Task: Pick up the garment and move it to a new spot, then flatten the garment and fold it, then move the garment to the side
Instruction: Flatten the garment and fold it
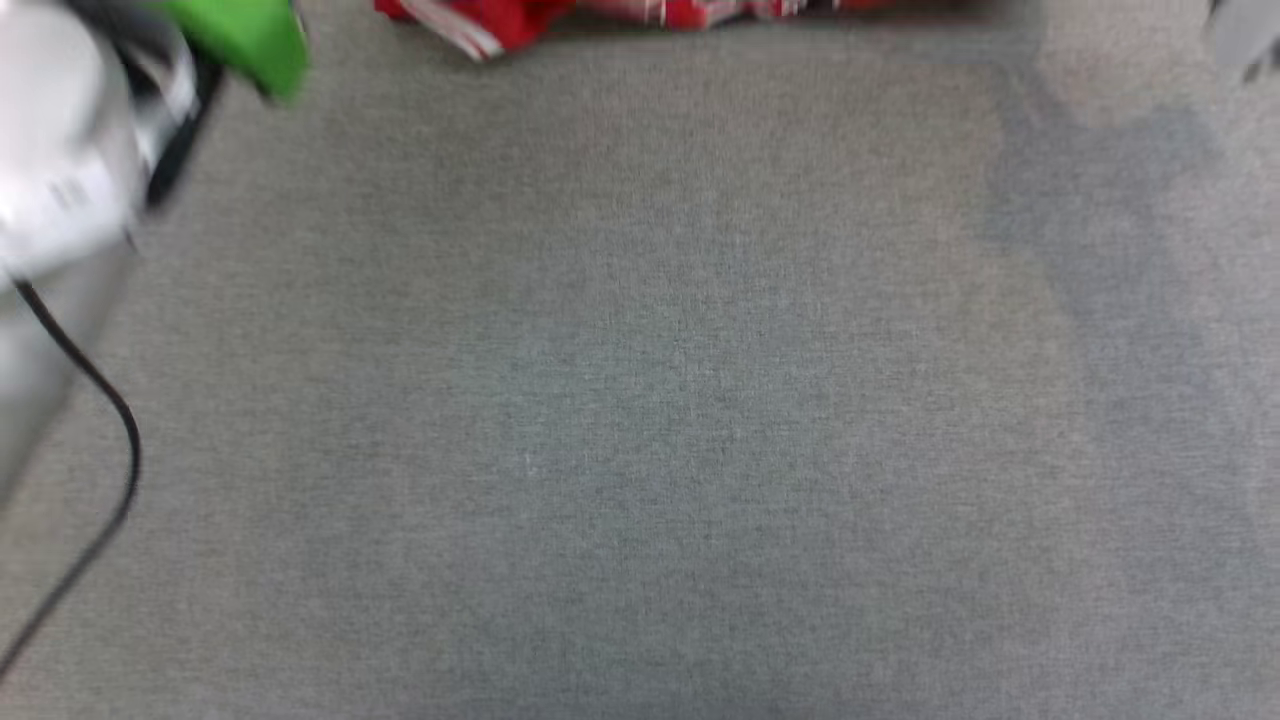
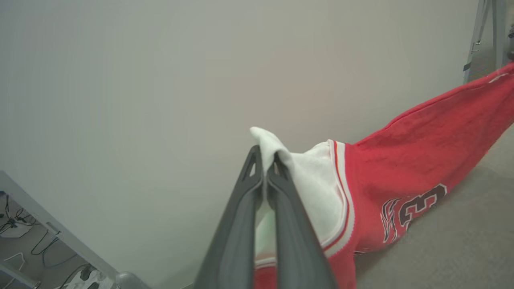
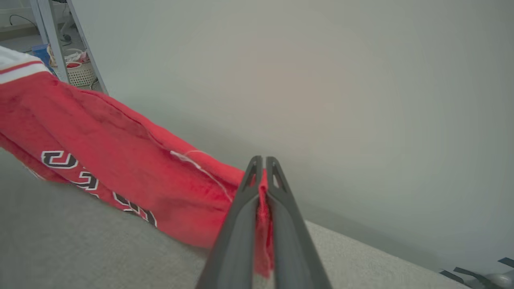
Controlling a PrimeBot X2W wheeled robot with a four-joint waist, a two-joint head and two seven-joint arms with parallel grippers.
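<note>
The garment (image 1: 560, 15) is a red jersey with white sleeves and striped trim, seen as a strip at the top edge of the head view. In the left wrist view my left gripper (image 2: 265, 160) is shut on the white sleeve of the garment (image 2: 421, 152), which stretches away to the right with black print on it. In the right wrist view my right gripper (image 3: 262, 170) is shut on a red edge of the garment (image 3: 120, 160), which hangs taut to the left, its lower edge on the grey surface.
A wide grey fabric surface (image 1: 640, 400) spreads across the head view. My pale left forearm (image 1: 60, 180) with a green part (image 1: 250, 40) and a black cable (image 1: 100, 400) is at the left. A plain wall (image 2: 160, 80) stands behind; metal shelf legs (image 3: 52, 36) and a basket (image 3: 78, 72) lie beyond.
</note>
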